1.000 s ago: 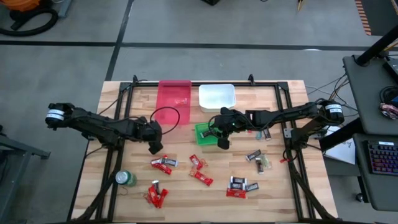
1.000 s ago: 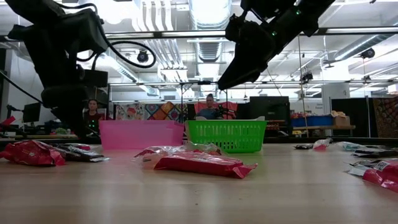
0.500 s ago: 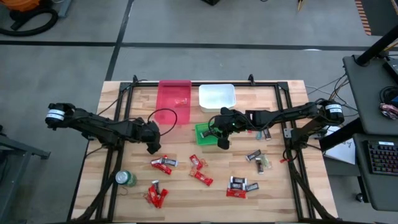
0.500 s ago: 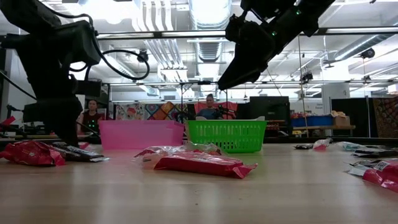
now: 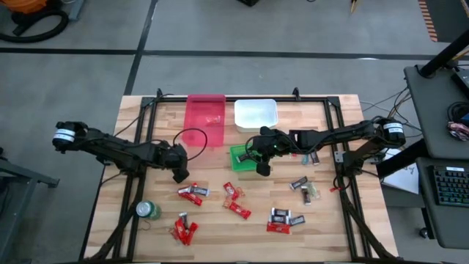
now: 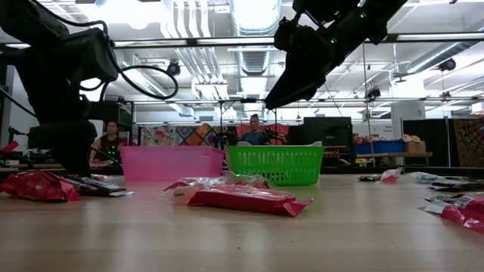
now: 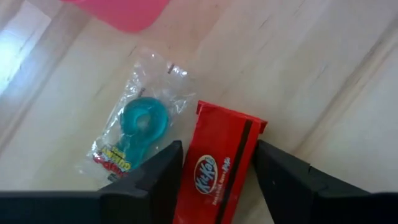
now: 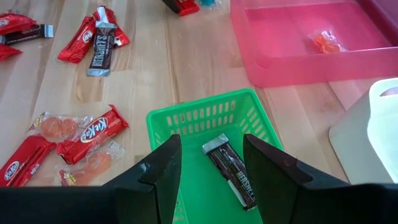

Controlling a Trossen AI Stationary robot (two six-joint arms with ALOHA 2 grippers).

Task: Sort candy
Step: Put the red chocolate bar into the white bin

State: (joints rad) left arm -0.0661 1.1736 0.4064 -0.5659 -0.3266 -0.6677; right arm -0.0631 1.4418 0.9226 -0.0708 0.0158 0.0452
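Red-wrapped candy bar [image 7: 217,171] lies flat on the desk [image 5: 330,227] between the spread fingers of the left tool [image 7: 214,177], not yet gripped, with a clear-wrapped blue ring sweet [image 7: 140,127] just beside it. Right tool [image 8: 208,171] hangs released above the green bin [image 8: 186,121], where one dark-wrapped bar [image 8: 231,171] lies. More red and dark candy [image 5: 236,202] is scattered across the near half of the desk; the pink bin [image 5: 205,117] holds one orange sweet [image 8: 324,42].
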